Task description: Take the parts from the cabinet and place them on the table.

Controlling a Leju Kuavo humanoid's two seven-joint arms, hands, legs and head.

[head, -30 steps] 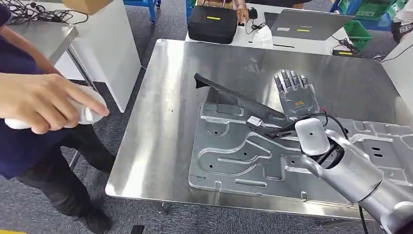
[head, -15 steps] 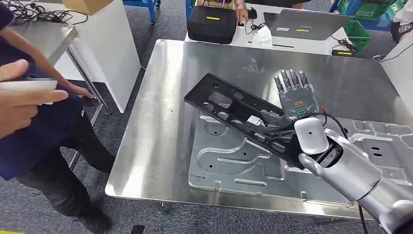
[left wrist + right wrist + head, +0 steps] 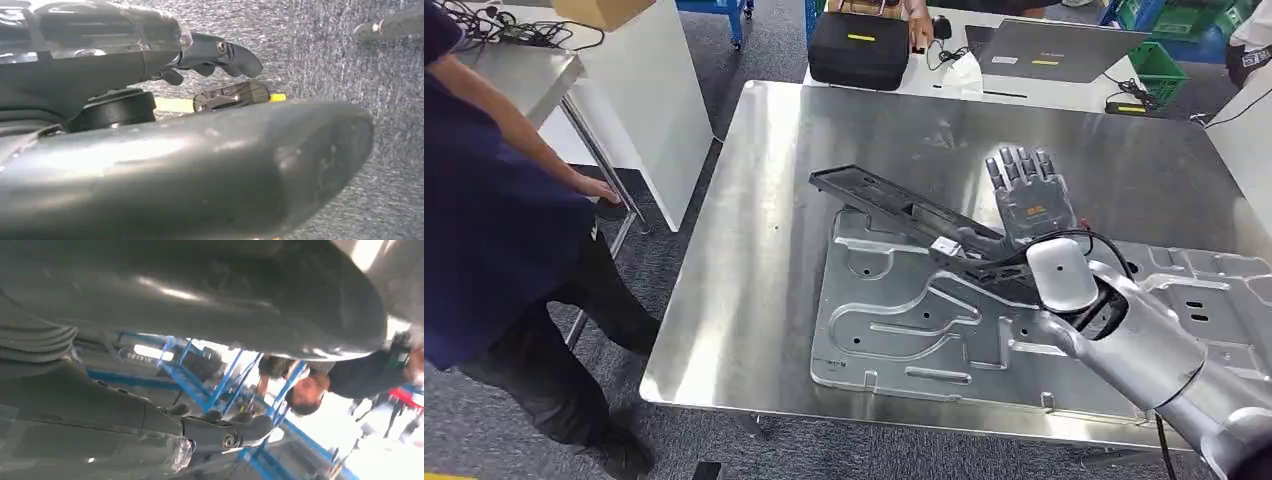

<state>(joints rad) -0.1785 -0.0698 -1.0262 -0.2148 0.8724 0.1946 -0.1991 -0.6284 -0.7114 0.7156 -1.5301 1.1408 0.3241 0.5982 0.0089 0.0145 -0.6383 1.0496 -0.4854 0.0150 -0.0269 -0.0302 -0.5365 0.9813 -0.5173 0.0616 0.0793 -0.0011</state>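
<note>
A long black plastic part (image 3: 894,213) lies tilted across the top of a large silver stamped metal panel (image 3: 904,325) on the steel table (image 3: 754,250). Its near end leans against the thumb side of my right hand (image 3: 1029,200) and runs under the wrist. The fingers (image 3: 1022,165) of that hand are straight and spread, and nothing lies between them and the thumb (image 3: 225,285) in the right wrist view. My left hand (image 3: 210,55) hangs over grey carpet and holds nothing.
A person in dark blue (image 3: 484,220) stands close to the table's left edge. Behind the table are a black case (image 3: 860,47) and a grey laptop (image 3: 1054,48) on a white table. A white cabinet (image 3: 649,90) stands at the left.
The black part tipped flatter to show its broad face, then tilted back up more on edge. The person's hand with a white object has left the picture. My right hand barely moved.
</note>
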